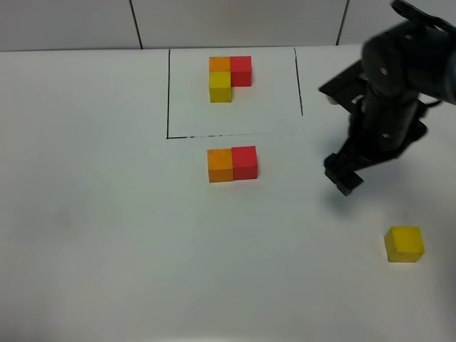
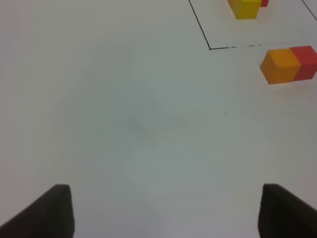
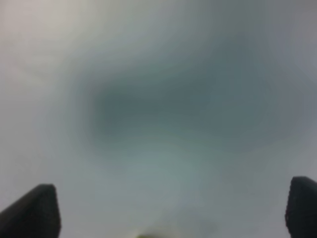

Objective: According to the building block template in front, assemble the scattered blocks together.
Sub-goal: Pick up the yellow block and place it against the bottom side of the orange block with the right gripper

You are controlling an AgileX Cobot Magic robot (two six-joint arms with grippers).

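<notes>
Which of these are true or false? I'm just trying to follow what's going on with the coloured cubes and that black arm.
1. The loose orange cube and the loose red cube sit touching, side by side. True.
2. The loose yellow cube is already joined to them. False: it lies well apart, alone near the front right of the table.
3. The right gripper is carrying a cube. False: its fingers are spread wide with nothing between them.
4. The framed pattern is made of three cubes: orange, red and yellow. True.
</notes>
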